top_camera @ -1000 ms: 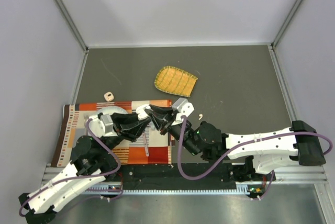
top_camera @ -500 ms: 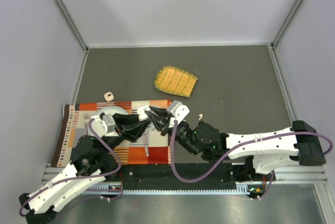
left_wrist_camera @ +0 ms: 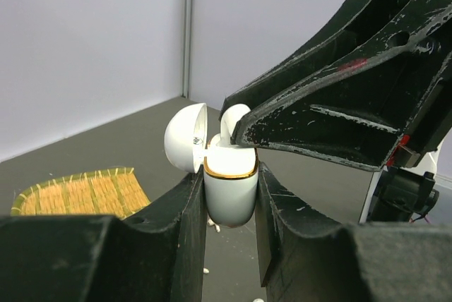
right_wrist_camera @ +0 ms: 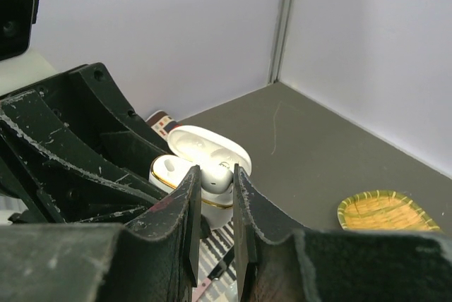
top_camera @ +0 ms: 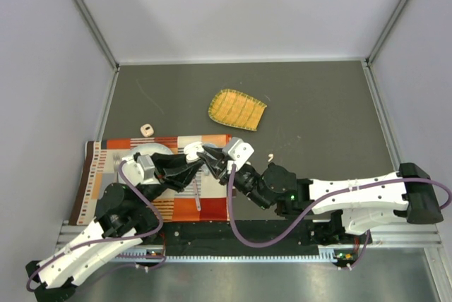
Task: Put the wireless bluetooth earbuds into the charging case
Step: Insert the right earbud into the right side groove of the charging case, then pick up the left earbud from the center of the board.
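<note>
Just left of centre in the top view, your left pincer (left_wrist_camera: 229,196) clamps the white charging case (left_wrist_camera: 229,192) upright, lid hinged open, above the striped mat (top_camera: 212,207). Your right pincer (right_wrist_camera: 212,189) stands narrow at the case mouth, pinching one earbud (right_wrist_camera: 217,177) that looks partly seated. Push off-axis and the bud may jam on the gold rim or tip the case in its grip; release early and it could drop. Another earbud (top_camera: 270,156) lies on the tabletop (top_camera: 318,111), right of centre.
</note>
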